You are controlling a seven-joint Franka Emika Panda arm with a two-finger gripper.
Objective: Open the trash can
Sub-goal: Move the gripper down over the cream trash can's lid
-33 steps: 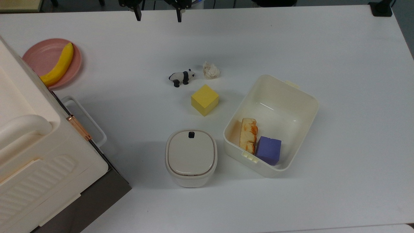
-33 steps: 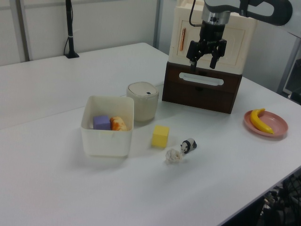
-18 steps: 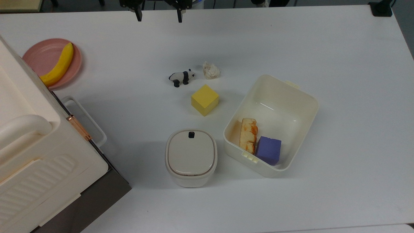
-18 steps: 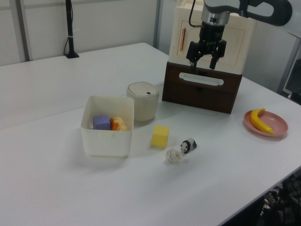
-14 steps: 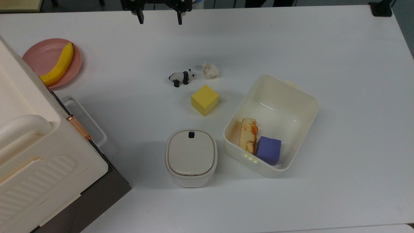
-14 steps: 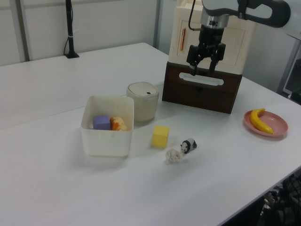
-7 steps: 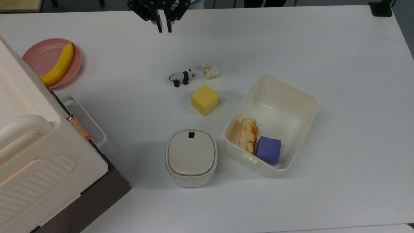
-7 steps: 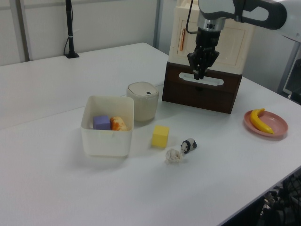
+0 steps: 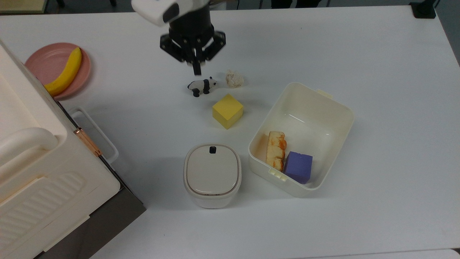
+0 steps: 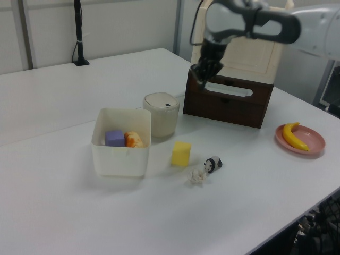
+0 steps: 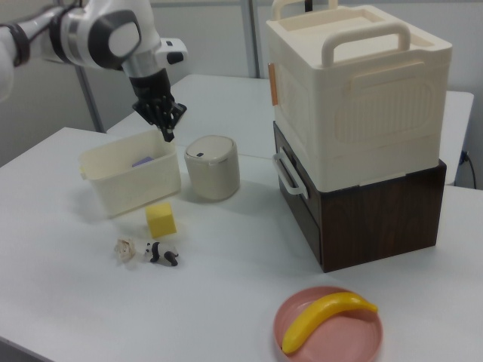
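The black two-finger gripper (image 9: 197, 72) has pinched its fingers together, holding nothing, where a second ago they stood wide apart. It has also swung in from the top view's far edge to hang above the table, so the approach looks underway. The small cream-white rounded-square trash can (image 9: 212, 176) with its beige lid and black button (image 9: 212, 149) sits at the gripper's six o'clock, well apart, lid down.

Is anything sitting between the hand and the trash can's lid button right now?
In the top view the panda figure and yellow cube lie on the table between the hand and the trash can. The hand is raised, so they probably won't block it.
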